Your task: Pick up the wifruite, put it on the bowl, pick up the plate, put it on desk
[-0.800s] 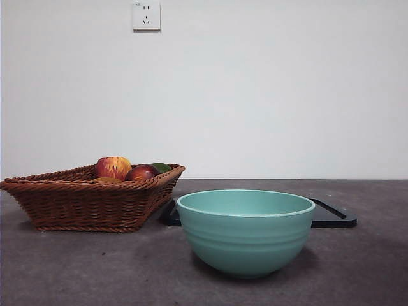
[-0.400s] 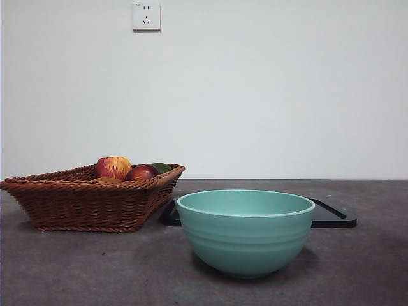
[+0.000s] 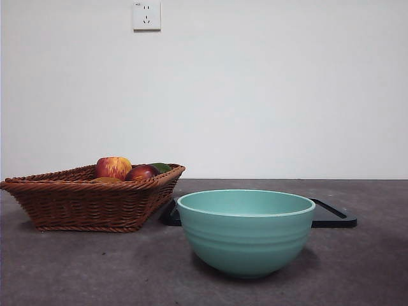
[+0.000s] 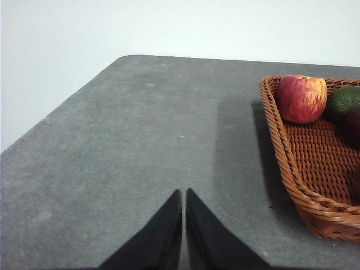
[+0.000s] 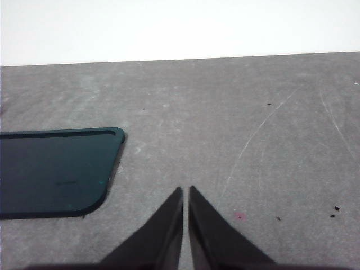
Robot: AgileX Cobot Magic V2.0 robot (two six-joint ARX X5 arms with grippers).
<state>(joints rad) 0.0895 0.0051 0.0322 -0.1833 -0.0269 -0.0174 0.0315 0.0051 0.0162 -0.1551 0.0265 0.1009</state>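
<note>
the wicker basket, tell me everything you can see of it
The wicker basket is brown woven cane, shallow, with sloping sides and a braided rim. It sits upright on the desk, apart from the bowl. A red-yellow apple, a dark red fruit and a green fruit lie inside. No gripper touches it.

Wicker basket (image 3: 83, 204) sits on the left side in the front view, rim flared. Inside it: red-yellow apple (image 3: 113, 167), dark red fruit (image 3: 141, 173) just beside it, green fruit (image 3: 160, 167) behind that. The apple (image 4: 301, 98) lies against the basket's inner wall. White wall (image 3: 268, 95) behind, with a socket plate (image 3: 146, 15) high up, above the basket.
</note>
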